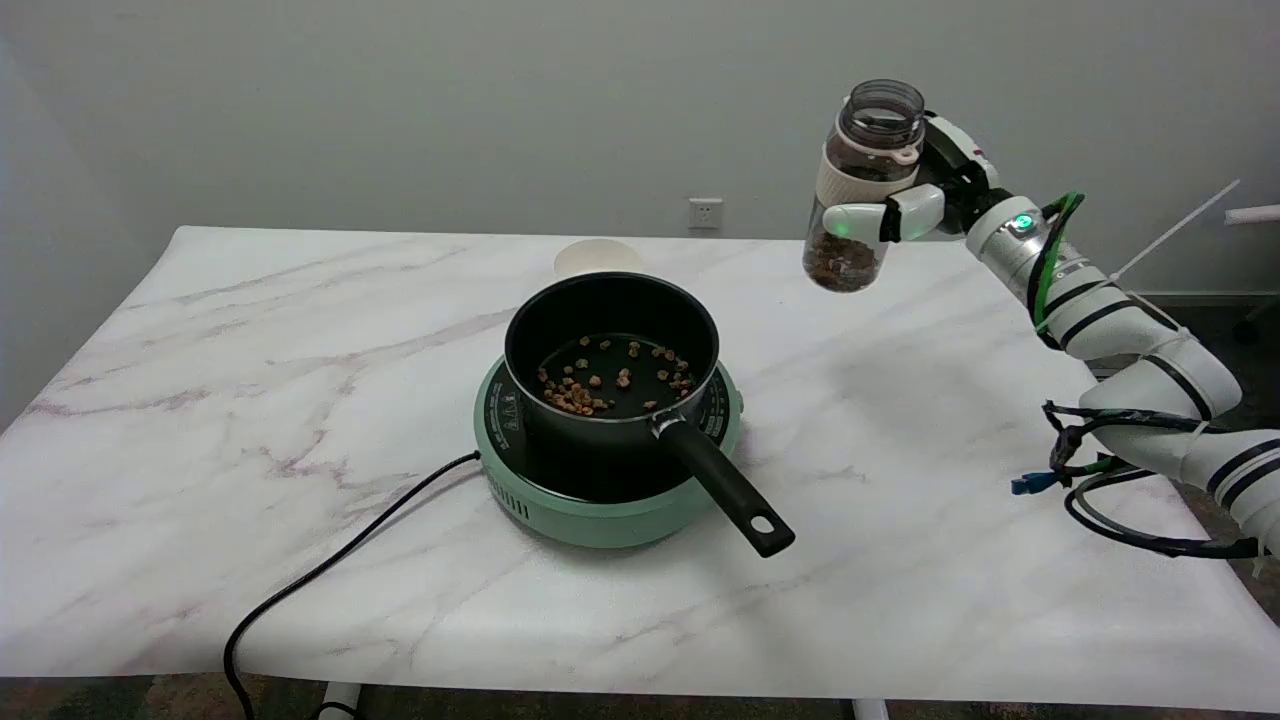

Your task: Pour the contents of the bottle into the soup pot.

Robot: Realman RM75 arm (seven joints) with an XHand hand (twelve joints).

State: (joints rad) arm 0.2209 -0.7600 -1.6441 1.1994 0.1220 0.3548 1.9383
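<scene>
The right robot hand grips the open, upright bottle in the air, up and to the right of the soup pot. The pot, holding scattered brown pieces, sits on a green hotplate mid-counter. Marble counter surrounds the hotplate on all sides.

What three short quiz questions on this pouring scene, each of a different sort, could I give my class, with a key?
1. True or false: the right hand holds the bottle upright in the air.
2. The soup pot sits on: A) bare table B) green cooker C) a tray.
3. Fill in: brown pieces lie in the pot and in the ____.

Key: 1 true; 2 B; 3 bottle.
</scene>
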